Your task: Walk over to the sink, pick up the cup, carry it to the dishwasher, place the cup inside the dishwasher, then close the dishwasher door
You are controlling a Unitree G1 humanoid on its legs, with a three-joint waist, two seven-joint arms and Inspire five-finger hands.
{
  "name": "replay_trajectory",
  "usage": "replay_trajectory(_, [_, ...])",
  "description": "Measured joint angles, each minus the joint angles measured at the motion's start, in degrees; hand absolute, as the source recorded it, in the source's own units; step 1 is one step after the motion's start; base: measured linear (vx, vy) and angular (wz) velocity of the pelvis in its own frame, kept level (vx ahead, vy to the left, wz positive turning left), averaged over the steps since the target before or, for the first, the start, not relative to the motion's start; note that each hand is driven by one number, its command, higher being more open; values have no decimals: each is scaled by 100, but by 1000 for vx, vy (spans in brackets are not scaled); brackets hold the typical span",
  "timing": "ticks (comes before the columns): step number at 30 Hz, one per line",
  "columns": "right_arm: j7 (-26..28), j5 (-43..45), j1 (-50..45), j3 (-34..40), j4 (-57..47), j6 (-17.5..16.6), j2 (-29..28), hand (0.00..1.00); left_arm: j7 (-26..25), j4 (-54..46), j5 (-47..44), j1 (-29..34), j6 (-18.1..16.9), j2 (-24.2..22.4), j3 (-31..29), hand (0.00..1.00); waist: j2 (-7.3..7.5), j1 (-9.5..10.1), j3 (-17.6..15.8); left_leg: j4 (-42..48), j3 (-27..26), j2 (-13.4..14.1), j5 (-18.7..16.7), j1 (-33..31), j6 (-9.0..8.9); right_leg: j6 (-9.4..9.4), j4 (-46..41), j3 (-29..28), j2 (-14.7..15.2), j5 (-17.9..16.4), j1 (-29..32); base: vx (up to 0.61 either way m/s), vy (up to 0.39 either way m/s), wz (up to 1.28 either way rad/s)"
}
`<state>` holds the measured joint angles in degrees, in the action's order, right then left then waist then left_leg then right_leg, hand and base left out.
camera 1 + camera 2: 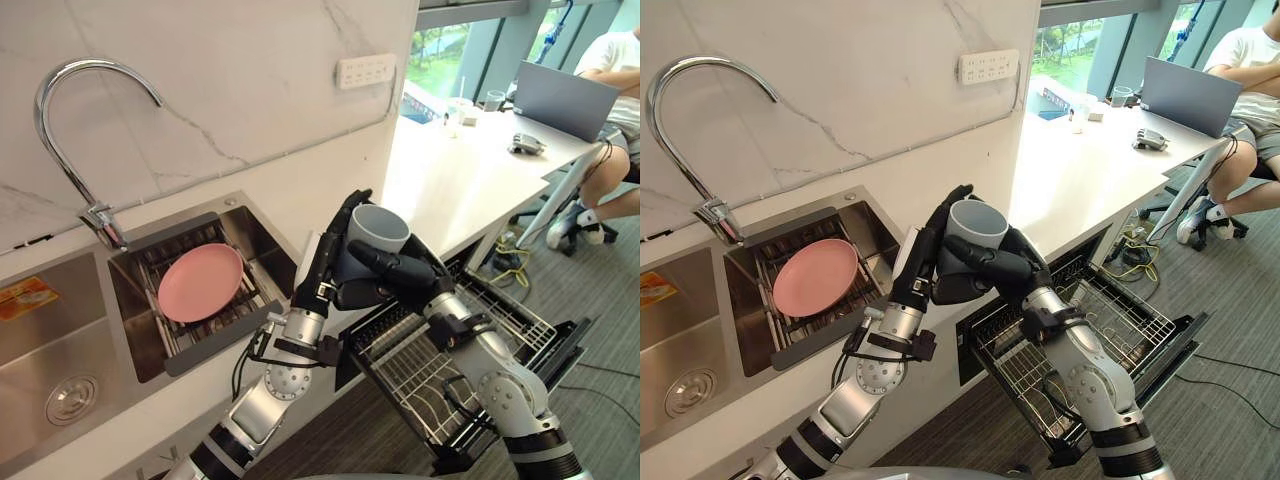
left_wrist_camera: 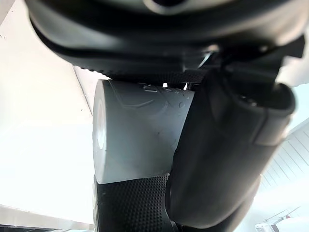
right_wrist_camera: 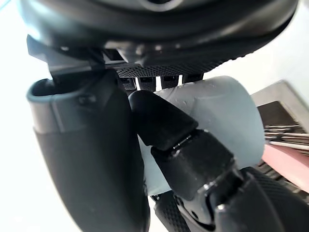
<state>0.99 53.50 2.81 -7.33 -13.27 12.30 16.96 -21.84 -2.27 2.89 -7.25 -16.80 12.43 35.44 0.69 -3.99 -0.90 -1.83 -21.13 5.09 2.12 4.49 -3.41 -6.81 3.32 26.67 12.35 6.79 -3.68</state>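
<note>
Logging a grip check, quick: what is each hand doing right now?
The left hand: letting go of the grey cup.
The right hand: closed round the same cup.

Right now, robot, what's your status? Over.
Left hand is letting go and right hand clasps the grey cup. Cup upright, raised beside the pulled-out dishwasher rack. Path to rack looks open.

Pink plate [image 1: 201, 282] on rack [image 1: 258, 292]; chrome faucet [image 1: 60, 110] behind; laptop [image 1: 565, 98] on white table [image 1: 440, 190]; person [image 1: 608, 172] seated beside.

The left hand [image 2: 227, 145] is letting go of the cup [image 2: 137, 130] (pale grey, smooth).
</note>
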Motion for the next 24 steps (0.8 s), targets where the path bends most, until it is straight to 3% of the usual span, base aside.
replay_trajectory(12, [-947,-90,-5,74,-9,-238,-186,0,-65,-2,286,66,-3,143,444,100,-2,-52,-4,3,-23,-5,0,-39,0,-1,-16,-32,10,0,63,0,0,-1])
replay_trajectory(22, [-1976,-1012,-4,105,-71,-1104,-534,0,-200,-3,385,80,59,110,869,100,-6,-104,-15,3,-26,-8,-1,-29,0,-1,-19,-37,15,0,58,0,0,0])
replay_trajectory(24, [-2203,-1085,22,452,-81,-1278,-639,0,-194,-7,411,139,-1,108,1136,100,-7,-87,-20,2,-25,-14,-2,-27,2,-3,-19,-37,19,1,57,0,0,0])
